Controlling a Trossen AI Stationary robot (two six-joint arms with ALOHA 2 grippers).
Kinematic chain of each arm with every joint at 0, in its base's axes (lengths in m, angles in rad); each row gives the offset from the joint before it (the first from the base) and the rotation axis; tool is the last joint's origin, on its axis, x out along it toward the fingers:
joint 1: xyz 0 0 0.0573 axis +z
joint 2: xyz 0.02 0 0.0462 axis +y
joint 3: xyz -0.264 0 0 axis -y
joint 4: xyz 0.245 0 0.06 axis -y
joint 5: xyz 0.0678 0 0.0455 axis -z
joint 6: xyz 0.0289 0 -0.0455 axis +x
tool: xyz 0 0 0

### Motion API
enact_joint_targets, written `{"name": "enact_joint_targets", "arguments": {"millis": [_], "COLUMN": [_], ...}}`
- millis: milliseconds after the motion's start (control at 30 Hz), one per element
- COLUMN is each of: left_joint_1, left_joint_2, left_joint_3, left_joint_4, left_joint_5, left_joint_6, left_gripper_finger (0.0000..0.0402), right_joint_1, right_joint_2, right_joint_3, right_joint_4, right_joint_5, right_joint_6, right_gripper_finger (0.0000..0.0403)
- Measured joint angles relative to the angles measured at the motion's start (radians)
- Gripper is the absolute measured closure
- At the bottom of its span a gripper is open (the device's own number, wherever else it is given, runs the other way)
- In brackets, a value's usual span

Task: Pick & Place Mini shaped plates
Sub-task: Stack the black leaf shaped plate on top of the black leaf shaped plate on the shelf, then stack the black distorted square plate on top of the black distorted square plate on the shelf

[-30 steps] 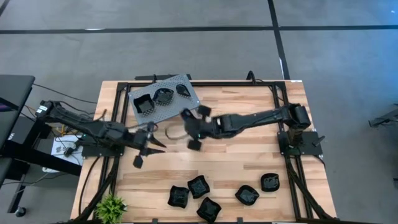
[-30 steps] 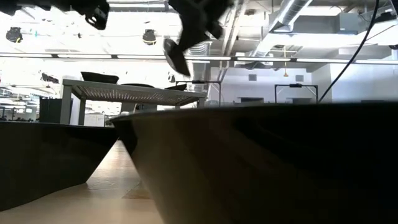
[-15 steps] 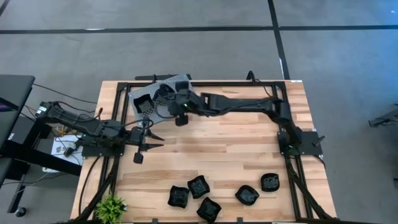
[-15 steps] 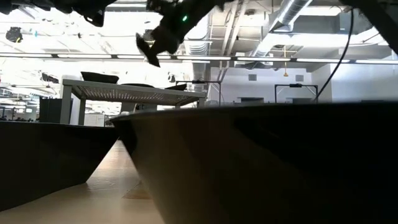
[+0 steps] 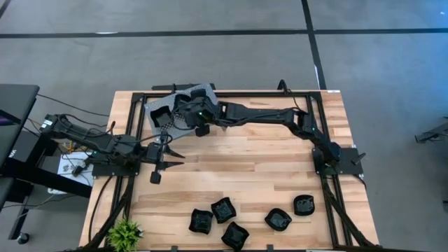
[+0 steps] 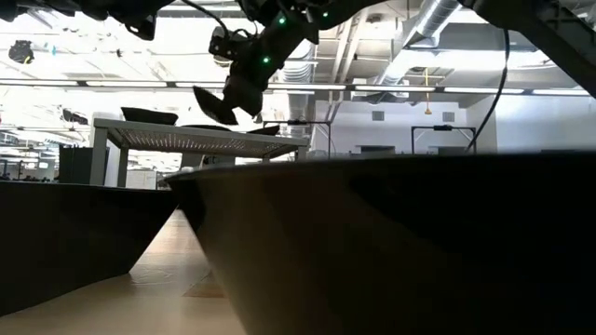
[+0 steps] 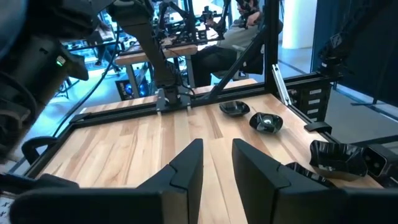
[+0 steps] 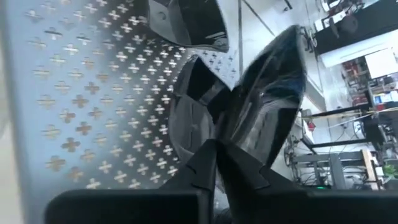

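Observation:
My right gripper (image 5: 194,116) reaches over the grey perforated tray (image 5: 203,93) at the table's far left and is shut on one glossy black mini plate (image 8: 273,93). In the low view this plate (image 6: 213,104) hangs above the tray (image 6: 200,140). Other mini plates rest on the tray: a square one (image 5: 162,117), and in the right wrist view one (image 8: 186,22) and another below the gripper (image 8: 189,118). Several more mini plates (image 5: 224,208) lie by the near edge. My left gripper (image 7: 216,163) hovers open at the table's left, with nothing between its fingers. My right gripper pinches the plate's rim (image 8: 239,140) between its two fingers. The fingers come slanting down from the table's right. The plate stands tilted on edge beyond the fingertips, lifted clear of the tray.
A black frame (image 5: 231,94) runs around the wooden tabletop (image 5: 245,175). A small green plant (image 5: 126,231) sits at the near left corner. Bare wood lies between the tray and the row of plates at the near edge.
My right gripper has carried the plate from over the table's middle toward the far left, to above the tray, rolling its wrist on the way. The plate has stayed clear of the table.

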Motion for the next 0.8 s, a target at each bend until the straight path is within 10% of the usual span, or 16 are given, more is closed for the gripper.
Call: {"name": "enact_joint_targets", "arguments": {"millis": [533, 800], "left_joint_1": [0.000, 0.000], "left_joint_2": [0.000, 0.000], "left_joint_3": [0.000, 0.000], "left_joint_4": [0.004, 0.004], "left_joint_5": [0.000, 0.003], "left_joint_6": [0.000, 0.000], "left_gripper_finger": [0.0314, 0.0314], "right_joint_1": [0.037, 0.176], "right_joint_2": [-0.003, -0.101], "right_joint_3": [0.000, 0.000], "right_joint_4": [-0.028, -0.204], "right_joint_5": [0.025, 0.361], "right_joint_6": [0.063, 0.144], "right_gripper_finger": [0.0288, 0.0285]}}
